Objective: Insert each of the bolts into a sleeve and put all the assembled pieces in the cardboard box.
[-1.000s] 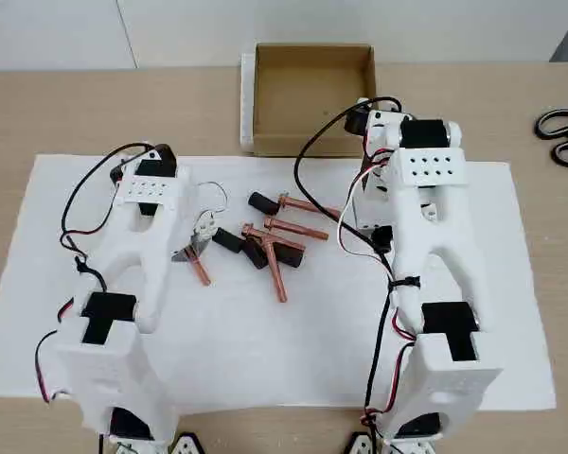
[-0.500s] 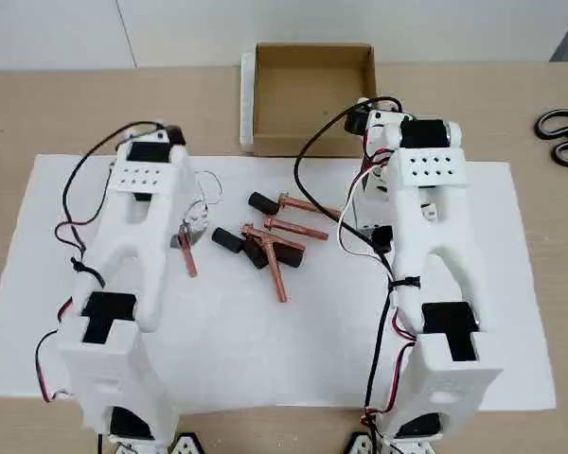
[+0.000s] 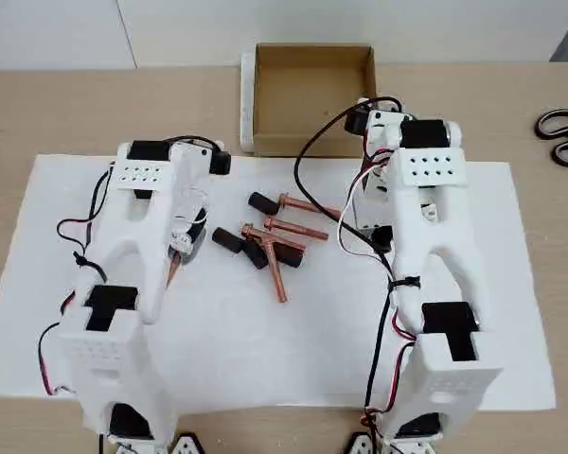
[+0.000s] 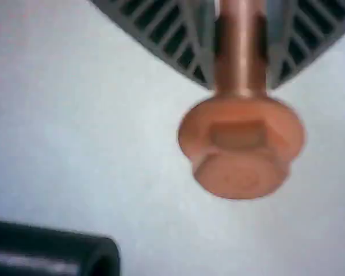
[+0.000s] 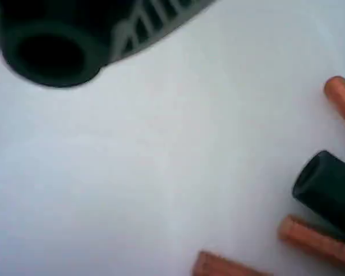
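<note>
My left gripper [image 3: 183, 248] is shut on a copper bolt [image 3: 174, 270] held just above the white mat, left of the parts pile. In the left wrist view the bolt's flanged head [image 4: 241, 146] sticks out from between the ribbed jaws of that gripper [image 4: 240, 63]. A black sleeve [image 4: 46, 253] lies close by. My right gripper [image 5: 75, 40] holds a black sleeve [image 5: 52, 54] with its open bore showing, just right of the pile. Several loose sleeves [image 3: 262, 202] and copper bolts [image 3: 276, 272] lie mid-mat. The cardboard box [image 3: 251, 95] stands open at the back.
The white mat [image 3: 265, 350] covers the table's middle, with bare room in front of the pile. Scissors [image 3: 563, 132] lie at the far right on the wood. In the right wrist view another sleeve [image 5: 328, 190] and bolt shafts [image 5: 316, 238] lie nearby.
My left arm has turned its wrist and carried the bolt left, away from the pile; the bolt now points toward the mat's front. The right arm has not moved.
</note>
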Robot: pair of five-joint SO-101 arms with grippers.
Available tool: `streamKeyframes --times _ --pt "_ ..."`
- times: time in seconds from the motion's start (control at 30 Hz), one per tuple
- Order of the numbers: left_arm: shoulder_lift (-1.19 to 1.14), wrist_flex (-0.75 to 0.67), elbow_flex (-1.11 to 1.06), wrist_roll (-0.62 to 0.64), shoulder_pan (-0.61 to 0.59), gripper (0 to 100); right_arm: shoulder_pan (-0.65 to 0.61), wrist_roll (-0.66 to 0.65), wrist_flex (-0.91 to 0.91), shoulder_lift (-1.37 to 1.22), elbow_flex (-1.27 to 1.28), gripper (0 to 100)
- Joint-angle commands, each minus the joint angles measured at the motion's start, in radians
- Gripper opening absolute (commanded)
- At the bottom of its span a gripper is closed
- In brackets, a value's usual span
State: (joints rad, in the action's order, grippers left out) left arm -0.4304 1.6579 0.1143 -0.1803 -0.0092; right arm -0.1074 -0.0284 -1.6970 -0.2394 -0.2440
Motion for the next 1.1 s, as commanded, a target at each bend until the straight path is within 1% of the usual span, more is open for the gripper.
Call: streamKeyframes --times 0.0,0.13,0.53,0.93,1.07 --pt "0.005 -0.025 0.005 -0.014 -0.006 2 0.005 -0.006 -0.005 0.010 -0.054 0.3" --pt "0.009 -0.055 0.005 -0.014 -0.006 8 0.005 -0.006 -0.005 0.010 -0.054 0.3" --pt "0.000 -0.120 0.002 -0.015 -0.006 8 0.005 -0.006 -0.005 0.010 -0.054 0.3" --pt "-0.005 -0.132 -0.001 -0.014 -0.006 8 0.005 -0.006 -0.005 0.010 -0.054 0.3" --pt "-0.080 -0.149 -0.002 -0.011 -0.006 8 0.005 -0.006 -0.005 0.010 -0.054 0.3"
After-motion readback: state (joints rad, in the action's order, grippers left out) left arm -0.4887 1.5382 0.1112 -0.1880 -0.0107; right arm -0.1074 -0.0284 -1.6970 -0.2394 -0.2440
